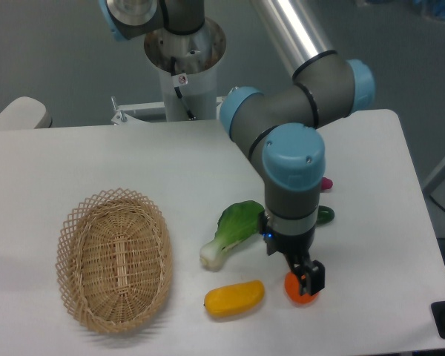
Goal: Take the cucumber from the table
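Pincer [305,280] hangs over the orange fruit [297,291], its fingers hiding much of it; it is open. Behind the arm's wrist we see only a dark green end of the cucumber [325,215] on the table [96,159], mostly hidden. Bok choy [232,230], yellow fruit [234,297] and wicker basket [115,258] lie leftward.

Grey floor [44,52], perhaps carpeted.

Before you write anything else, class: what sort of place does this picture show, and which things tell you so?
Most likely a robotics lab or test bench: an industrial arm on a pedestal at a bare white table, with toy-like produce such as a bok choy and a wicker basket laid out for practice.
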Tool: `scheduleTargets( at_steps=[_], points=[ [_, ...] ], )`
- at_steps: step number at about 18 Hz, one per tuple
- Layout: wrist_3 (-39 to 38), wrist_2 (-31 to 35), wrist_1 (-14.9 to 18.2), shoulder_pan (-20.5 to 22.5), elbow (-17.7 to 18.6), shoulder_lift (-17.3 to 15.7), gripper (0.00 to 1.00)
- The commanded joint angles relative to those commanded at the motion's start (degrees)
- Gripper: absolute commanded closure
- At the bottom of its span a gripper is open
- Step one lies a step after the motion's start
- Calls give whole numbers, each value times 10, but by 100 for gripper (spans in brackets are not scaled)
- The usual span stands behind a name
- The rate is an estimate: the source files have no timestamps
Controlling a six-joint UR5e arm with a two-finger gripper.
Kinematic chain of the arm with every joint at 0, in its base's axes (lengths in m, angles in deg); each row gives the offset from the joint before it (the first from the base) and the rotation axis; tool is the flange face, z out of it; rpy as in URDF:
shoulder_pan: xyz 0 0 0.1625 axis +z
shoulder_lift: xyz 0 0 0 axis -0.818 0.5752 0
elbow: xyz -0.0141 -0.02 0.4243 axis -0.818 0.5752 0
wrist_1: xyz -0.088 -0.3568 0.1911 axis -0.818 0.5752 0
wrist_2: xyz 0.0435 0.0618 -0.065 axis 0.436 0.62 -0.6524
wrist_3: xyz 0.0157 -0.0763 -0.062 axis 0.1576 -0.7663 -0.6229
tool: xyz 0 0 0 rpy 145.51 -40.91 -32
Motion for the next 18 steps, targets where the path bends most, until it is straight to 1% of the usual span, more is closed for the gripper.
scheduleTargets(
  at_steps=[3, 6, 7, 9, 12, 15, 18],
  points=[
    [0, 3, -2, -10, 11, 10, 0],
    [6, 10, -6, -11, 30, 9, 0],
    [21, 15, -7, -7, 38, 5, 0],
    [70, 28, -6, 0, 40, 1, 0],
    [100, 58, -5, 11, 49, -8, 0],
    [157, 62, -6, 23, 54, -10, 0],
    [187, 61, -6, 44, 65, -18, 0]
  ],
)
